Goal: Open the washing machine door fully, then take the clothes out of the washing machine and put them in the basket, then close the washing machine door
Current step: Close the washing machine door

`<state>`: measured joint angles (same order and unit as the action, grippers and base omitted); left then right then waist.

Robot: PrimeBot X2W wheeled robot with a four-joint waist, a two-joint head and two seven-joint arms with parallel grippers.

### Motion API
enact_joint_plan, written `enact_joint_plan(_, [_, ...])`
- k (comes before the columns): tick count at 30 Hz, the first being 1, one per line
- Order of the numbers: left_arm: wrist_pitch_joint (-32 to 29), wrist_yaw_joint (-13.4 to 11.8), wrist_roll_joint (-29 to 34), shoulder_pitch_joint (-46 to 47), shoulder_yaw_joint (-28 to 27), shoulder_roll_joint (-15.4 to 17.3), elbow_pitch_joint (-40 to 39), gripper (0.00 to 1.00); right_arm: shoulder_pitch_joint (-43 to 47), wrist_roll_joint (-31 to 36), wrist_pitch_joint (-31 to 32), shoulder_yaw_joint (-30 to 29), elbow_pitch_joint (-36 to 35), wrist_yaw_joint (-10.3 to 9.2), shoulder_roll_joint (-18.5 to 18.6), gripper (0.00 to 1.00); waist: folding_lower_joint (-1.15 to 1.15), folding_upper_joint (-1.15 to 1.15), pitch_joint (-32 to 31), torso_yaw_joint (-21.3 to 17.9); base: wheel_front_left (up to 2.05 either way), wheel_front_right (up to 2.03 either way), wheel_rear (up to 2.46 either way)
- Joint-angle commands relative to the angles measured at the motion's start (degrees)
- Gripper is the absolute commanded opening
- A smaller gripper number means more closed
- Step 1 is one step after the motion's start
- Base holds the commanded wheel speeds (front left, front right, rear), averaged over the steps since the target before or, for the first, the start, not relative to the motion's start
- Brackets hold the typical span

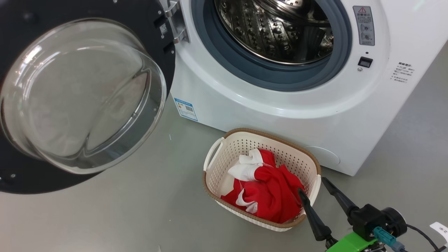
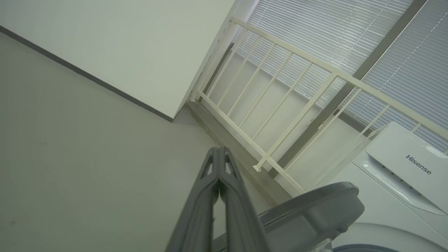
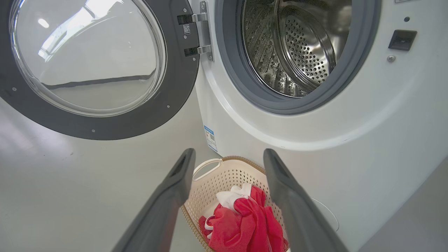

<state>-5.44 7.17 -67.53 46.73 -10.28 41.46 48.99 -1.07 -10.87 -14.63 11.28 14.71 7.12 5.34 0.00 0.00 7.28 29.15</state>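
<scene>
The washing machine (image 1: 308, 115) (image 3: 367, 115) stands with its round black-rimmed door (image 1: 80, 94) (image 3: 94, 66) swung wide open to the left. Its steel drum (image 1: 276, 28) (image 3: 297, 45) shows no clothes. The red and white clothes (image 1: 266, 189) (image 3: 241, 220) lie in the cream basket (image 1: 224, 154) (image 3: 210, 182) on the floor before the washer. My right gripper (image 1: 313, 184) (image 3: 229, 154) is open, just above the basket's right end, nothing between its fingers. My left gripper (image 2: 218, 150) is shut, empty, pointing at a wall corner beside the door's edge (image 2: 311, 210).
Grey floor (image 1: 147, 217) spreads left of the basket, under the open door. A blue label (image 1: 186, 109) sits on the washer's lower left front. In the left wrist view a white railing (image 2: 280, 105) and window blinds stand behind the washer's top (image 2: 406, 164).
</scene>
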Motion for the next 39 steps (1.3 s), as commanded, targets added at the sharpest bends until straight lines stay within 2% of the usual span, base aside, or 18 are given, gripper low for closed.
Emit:
enact_joint_plan(1, [-3.05,0.32,-1.29,2.0,-0.43,4.99,0.08,0.0,-2.55,0.68,-0.37,1.41,-1.24,0.36,0.47,1.0,0.0,0.0,0.53,-0.29,0.0,0.0,0.0])
enact_joint_plan(3, [-5.33,0.32,-1.88,2.43,0.74,5.85,1.19,0.0,-2.72,0.78,-0.37,1.62,-1.13,0.36,0.53,1.0,0.0,0.0,0.92,-0.47,0.0,0.0,0.0])
enact_joint_plan(4, [-9.75,0.32,-4.15,2.91,1.27,5.64,2.33,0.0,-2.84,0.86,-0.37,1.78,-1.03,0.36,0.63,1.0,0.0,0.0,1.28,-0.59,0.0,0.0,0.0])
enact_joint_plan(10, [-20.39,0.32,-7.13,3.06,4.18,6.23,4.23,0.0,-3.38,1.19,-0.37,1.9,-0.93,0.36,0.91,1.0,0.0,0.0,2.7,-0.72,0.0,0.0,0.0])
enact_joint_plan(16, [-23.63,0.32,-8.3,2.96,5.04,6.59,5.55,0.0,-4.01,1.38,-0.37,2.11,-0.86,0.36,1.06,1.0,0.0,0.0,3.88,-1.02,0.0,0.0,0.0])
enact_joint_plan(24, [-24.53,0.32,-9.62,1.98,5.43,6.47,4.9,0.0,-4.56,1.38,-0.37,2.12,-0.66,0.36,1.3,1.0,0.0,0.0,4.42,-1.35,0.0,0.0,0.0])
enact_joint_plan(39, [-32.8,0.32,-13.51,-2.76,8.22,5.92,-1.97,0.0,-4.52,1.38,-0.37,1.63,-0.69,0.36,1.13,1.0,0.0,0.0,3.15,-1.47,0.0,0.0,0.0])
